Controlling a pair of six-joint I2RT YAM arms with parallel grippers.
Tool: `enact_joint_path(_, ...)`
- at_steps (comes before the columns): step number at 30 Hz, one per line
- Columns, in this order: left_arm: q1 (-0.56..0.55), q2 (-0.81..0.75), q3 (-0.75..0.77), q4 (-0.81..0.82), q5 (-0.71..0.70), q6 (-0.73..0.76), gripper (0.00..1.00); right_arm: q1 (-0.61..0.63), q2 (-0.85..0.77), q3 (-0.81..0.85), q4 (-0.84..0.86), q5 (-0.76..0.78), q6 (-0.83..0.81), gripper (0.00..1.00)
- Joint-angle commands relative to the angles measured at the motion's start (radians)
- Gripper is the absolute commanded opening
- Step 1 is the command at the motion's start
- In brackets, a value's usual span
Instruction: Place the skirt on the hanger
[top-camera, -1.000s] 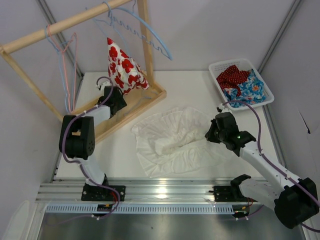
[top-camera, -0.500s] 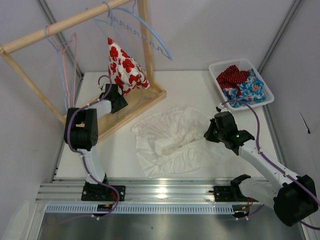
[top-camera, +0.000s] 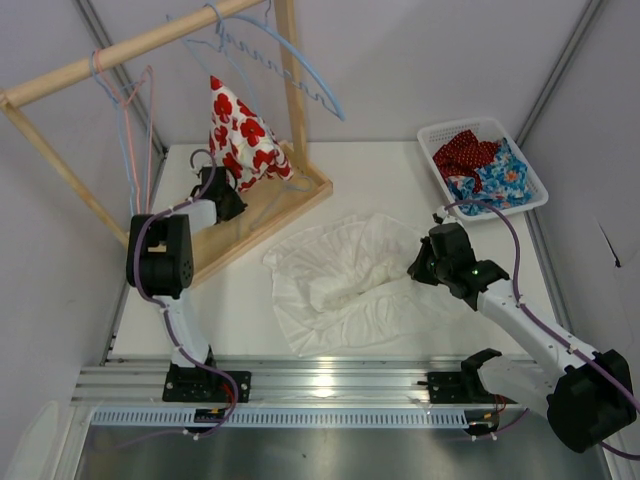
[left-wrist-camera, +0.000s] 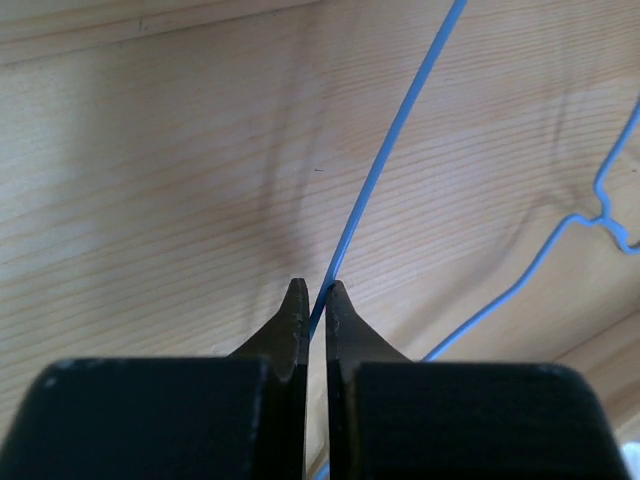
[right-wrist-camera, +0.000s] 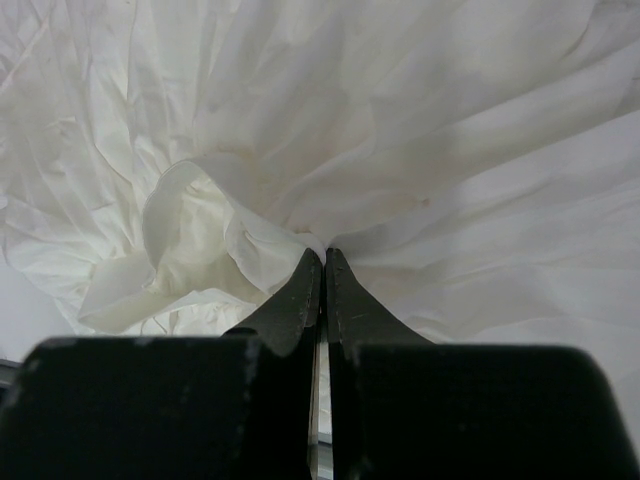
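Top camera first. The white skirt (top-camera: 345, 280) lies spread and crumpled on the counter (top-camera: 400, 170), roughly in the middle, between the two arms. My right claw (top-camera: 420, 268) is down at the skirt's right edge, touching the cloth. The left claw (top-camera: 226, 195) is reaching far forward to the base of the wooden rack (top-camera: 290, 215), just beside a red-flowered garment (top-camera: 245, 130) that hangs from a hanger by the rack's post. From up here I can't make out what the left one has hold of. A basket (top-camera: 520, 205) with red and blue patterned fabrics sits at the far right of the counter, well apart from both claws.

Left wrist now, and this settles it. The left claw (left-wrist-camera: 312, 290) is closed down to a hairline gap, with a blue wire hanger (left-wrist-camera: 385, 170) pinched between the tips. The wire runs up and to the right from the tips, across pale wood grain, and a second bend of it shows at the right edge.

Right wrist: the right claw (right-wrist-camera: 322, 255) is closed tight, the tips all but meeting, and a small fold of the white skirt is nipped between them. Pleats fan out from that pinch in every direction, and the cloth fills nearly the whole picture.
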Motion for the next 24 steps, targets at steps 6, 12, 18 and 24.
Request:
enact_joint_path(6, 0.008, -0.218, -0.048, 0.03, 0.139, -0.084, 0.0, -0.002, -0.029, 0.017, 0.032, 0.01, 0.028, 0.0)
enact_joint_path(12, 0.01, -0.309, -0.091, 0.015, 0.204, -0.093, 0.0, -0.001, -0.074, -0.007, 0.029, 0.014, 0.04, 0.0)
enact_joint_path(18, 0.01, -0.409, -0.168, 0.019, 0.253, -0.13, 0.0, -0.002, -0.125, -0.039, 0.026, 0.023, 0.051, 0.0)
enact_joint_path(24, 0.01, -0.531, -0.293, 0.015, 0.272, -0.168, 0.0, -0.006, -0.148, -0.052, 0.011, 0.027, 0.049, 0.0)
